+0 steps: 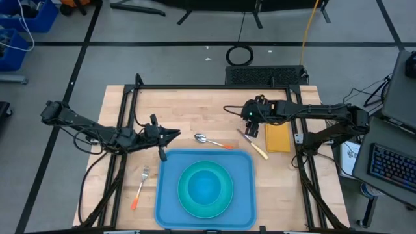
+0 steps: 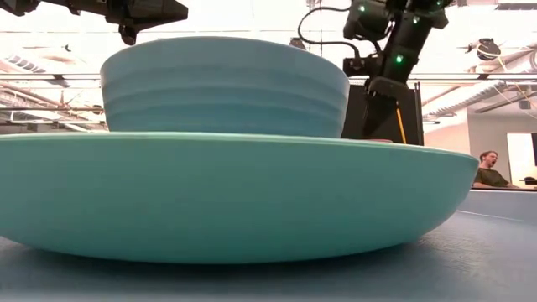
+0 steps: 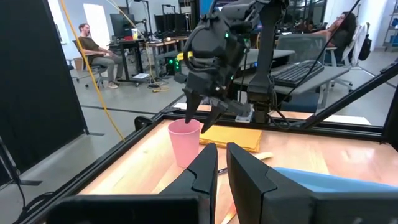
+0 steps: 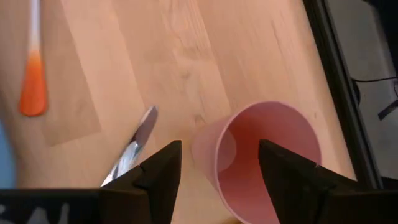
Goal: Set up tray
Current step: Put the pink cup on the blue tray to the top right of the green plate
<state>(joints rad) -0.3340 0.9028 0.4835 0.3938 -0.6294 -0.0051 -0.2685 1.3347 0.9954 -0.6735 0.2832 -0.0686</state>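
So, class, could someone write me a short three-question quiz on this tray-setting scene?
1. True or false: the turquoise bowl sits on the plate, which rests on the blue tray.
2. The right tool is open and poised at which item? A. the knife B. the pink cup C. the yellow napkin
3. Which utensil lies beside the tray on the left arm's side?

Key: 1. True. 2. B. 3. The orange-handled fork.
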